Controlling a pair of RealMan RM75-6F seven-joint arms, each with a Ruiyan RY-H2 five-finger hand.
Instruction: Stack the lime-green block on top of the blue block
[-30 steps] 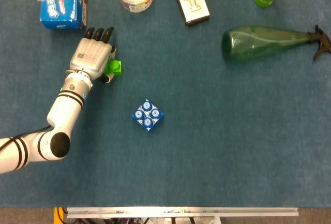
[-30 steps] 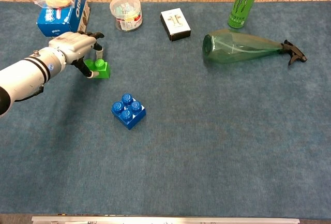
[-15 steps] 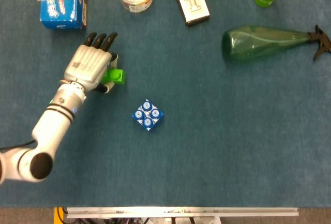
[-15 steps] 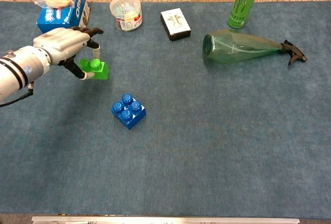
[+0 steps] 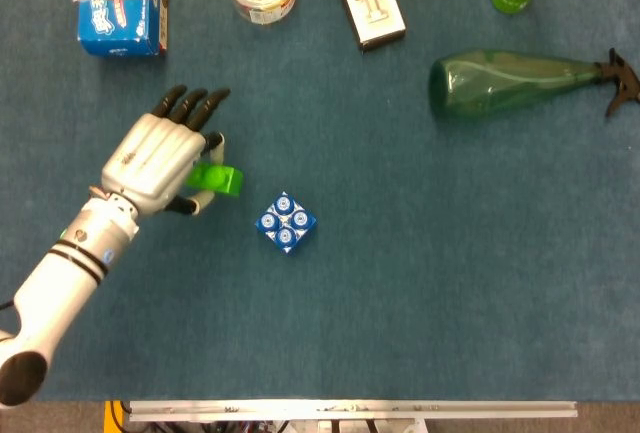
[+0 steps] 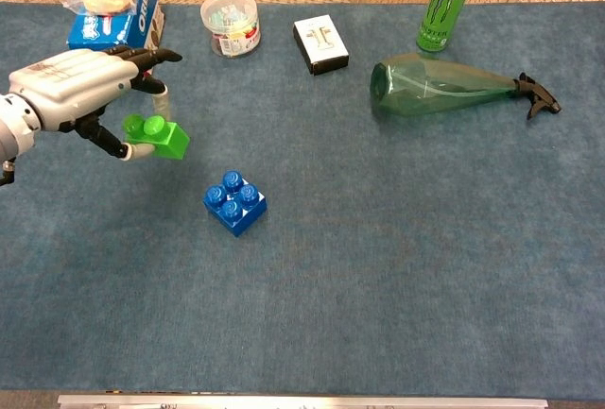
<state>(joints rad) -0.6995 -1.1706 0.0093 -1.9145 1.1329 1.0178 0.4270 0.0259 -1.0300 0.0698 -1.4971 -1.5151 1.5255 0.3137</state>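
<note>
**Lime-green block in hand, blue block down and to the right**

At the left of the frame I have my left hand pinching the small lime-green studded plastic block between the thumb and a finger, the other fingers stretched out dark-tipped above it. In the chest view the block looks raised off the blue carpet-like surface and tilted, its studs facing up and toward the left. My right hand is not in either view.

The blue square plastic block with round studs sits on the surface to the lower right of the held block, near but apart, turned corner-on like a diamond. I judge the coming move is a short carry down-right, with the green block levelled before it meets those studs.

Both blocks look hard, glossy and moulded; the surface is matte and fibrous.
</note>
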